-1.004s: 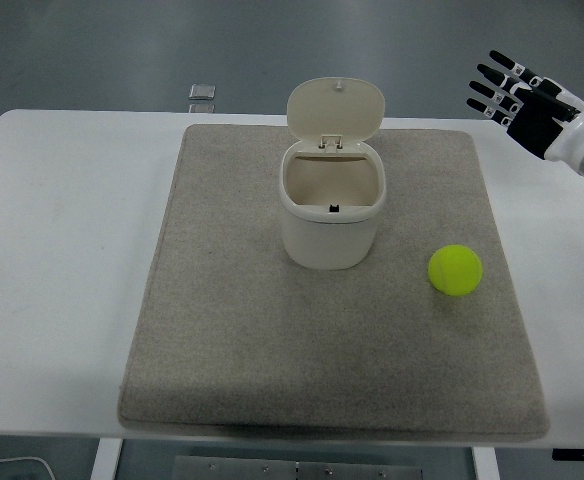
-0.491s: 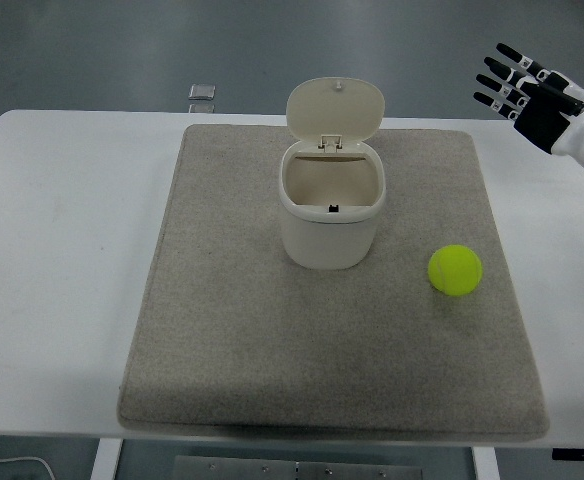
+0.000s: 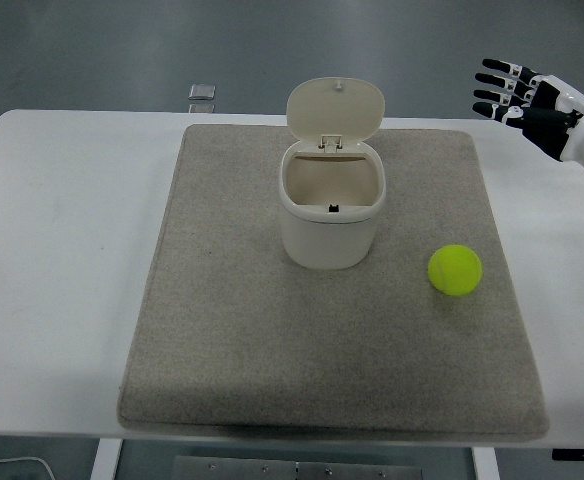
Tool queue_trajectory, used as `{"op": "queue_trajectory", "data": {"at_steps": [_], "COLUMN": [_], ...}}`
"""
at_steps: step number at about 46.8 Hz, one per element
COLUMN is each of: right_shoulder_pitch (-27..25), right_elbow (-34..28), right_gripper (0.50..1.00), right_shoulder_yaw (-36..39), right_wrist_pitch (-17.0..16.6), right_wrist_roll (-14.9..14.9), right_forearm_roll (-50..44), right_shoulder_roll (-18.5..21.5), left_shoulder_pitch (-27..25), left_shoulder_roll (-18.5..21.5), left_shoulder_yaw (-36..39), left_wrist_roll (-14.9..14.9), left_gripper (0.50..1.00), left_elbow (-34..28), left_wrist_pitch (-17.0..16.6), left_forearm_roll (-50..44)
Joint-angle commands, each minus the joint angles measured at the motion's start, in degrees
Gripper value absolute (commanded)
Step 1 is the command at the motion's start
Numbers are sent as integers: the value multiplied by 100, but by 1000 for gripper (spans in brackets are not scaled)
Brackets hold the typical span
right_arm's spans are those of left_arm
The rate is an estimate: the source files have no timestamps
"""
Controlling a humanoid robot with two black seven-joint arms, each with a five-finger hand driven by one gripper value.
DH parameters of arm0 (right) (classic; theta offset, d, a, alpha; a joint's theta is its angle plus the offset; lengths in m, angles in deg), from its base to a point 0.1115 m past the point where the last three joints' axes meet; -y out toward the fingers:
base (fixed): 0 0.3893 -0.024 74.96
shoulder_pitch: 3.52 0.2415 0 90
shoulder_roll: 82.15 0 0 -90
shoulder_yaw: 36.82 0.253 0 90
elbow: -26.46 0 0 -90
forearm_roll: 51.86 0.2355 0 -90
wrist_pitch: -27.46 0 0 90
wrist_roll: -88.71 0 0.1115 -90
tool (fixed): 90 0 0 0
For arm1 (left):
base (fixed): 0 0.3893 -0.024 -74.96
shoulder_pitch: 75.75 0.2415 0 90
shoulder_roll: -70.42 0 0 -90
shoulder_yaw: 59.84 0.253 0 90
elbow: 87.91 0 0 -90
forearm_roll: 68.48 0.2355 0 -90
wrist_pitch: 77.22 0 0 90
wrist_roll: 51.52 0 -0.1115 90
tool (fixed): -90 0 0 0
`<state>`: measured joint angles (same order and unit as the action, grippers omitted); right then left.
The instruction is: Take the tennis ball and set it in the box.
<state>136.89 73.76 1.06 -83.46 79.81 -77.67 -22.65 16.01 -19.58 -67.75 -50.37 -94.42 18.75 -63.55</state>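
A yellow-green tennis ball (image 3: pixel 456 270) lies on the grey mat (image 3: pixel 232 330), to the right of the box. The box (image 3: pixel 332 210) is a cream bin standing upright mid-mat with its hinged lid (image 3: pixel 335 107) flipped open at the back; its inside looks empty. My right hand (image 3: pixel 517 95) hovers at the far right, above the table's back right corner, fingers spread and empty, well away from the ball. My left arm is out of view.
The white table (image 3: pixel 62 250) extends around the mat on both sides. A small grey square object (image 3: pixel 203 93) lies at the table's back edge, left of the box.
My right hand has drawn back toward the right edge and turned, its fingers now pointing more to the left. The ball and box have not moved.
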Motion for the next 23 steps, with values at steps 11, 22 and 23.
{"op": "queue_trajectory", "data": {"at_steps": [11, 22, 23], "right_shoulder_pitch": [57, 13, 13], "right_elbow": [25, 394, 490], "right_gripper": [911, 911, 911], "right_shoulder_yaw": [-483, -826, -861], "right_wrist_pitch": [-922, -948, -948], "right_wrist_roll": [-1086, -2009, -2071], "right_forearm_roll": [-1231, -2568, -2656], "right_shoulder_roll": [-588, -1054, -1124], "left_shoulder_pitch": [0, 0, 0], "left_shoulder_roll": [0, 0, 0], "left_shoulder_yaw": [0, 0, 0], "left_wrist_roll": [0, 0, 0], "left_gripper": [992, 992, 992], "left_elbow": [0, 0, 0], "left_wrist_pitch": [0, 0, 0], "left_forearm_roll": [0, 0, 0]}}
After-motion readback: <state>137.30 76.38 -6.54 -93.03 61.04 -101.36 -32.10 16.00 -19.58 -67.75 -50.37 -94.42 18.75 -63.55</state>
